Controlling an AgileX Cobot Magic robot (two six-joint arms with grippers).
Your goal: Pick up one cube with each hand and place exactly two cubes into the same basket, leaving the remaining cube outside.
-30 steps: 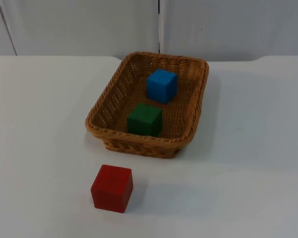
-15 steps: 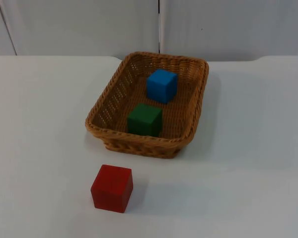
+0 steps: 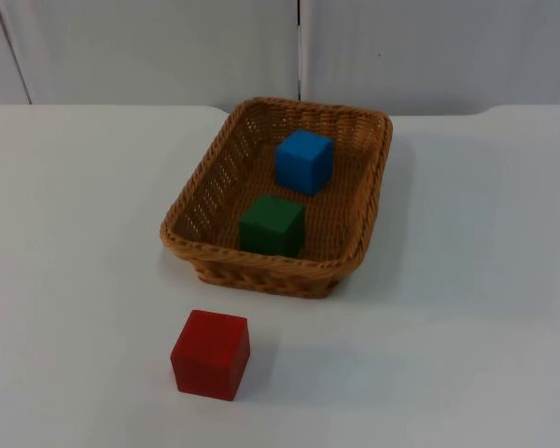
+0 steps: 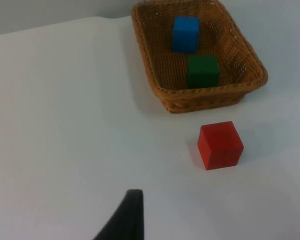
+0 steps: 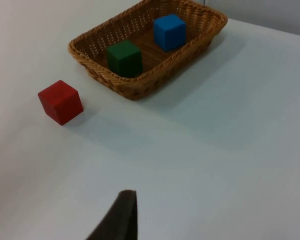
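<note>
We find the two task cubes lying inside the rectangular woven wicker basket (image 3: 359,245), which rests flat on the white table top (image 3: 84,243) near the grey partition wall (image 3: 149,47). The blue cube (image 3: 304,161) sits on the basket floor toward the wall end, and the green cube (image 3: 273,225) sits toward the near end, close to the near rim; the two are apart, with a strip of basket weave between them. Both stand flat on a face.

The red cube (image 3: 211,354) lies outside the basket, on the bare table just in front of its near rim and a little toward the left arm's side, apart from the wicker.

In the left wrist view we see the same layout: the wicker basket (image 4: 162,95) with the blue cube (image 4: 185,34) and the green cube (image 4: 203,71) inside it, and the red cube (image 4: 220,145) near the basket's closest wall. The left gripper's black fingertip (image 4: 126,218) is over bare table, well apart from all three cubes.

In the right wrist view the basket (image 5: 135,89) again holds the green cube (image 5: 124,58) and blue cube (image 5: 169,31), with the red cube (image 5: 60,102) beside it on the table. The right gripper's black fingertip (image 5: 121,216) is likewise over bare table, well apart from the basket. Each gripper holds nothing that we can see, and we cannot tell how either one's jaws stand.
</note>
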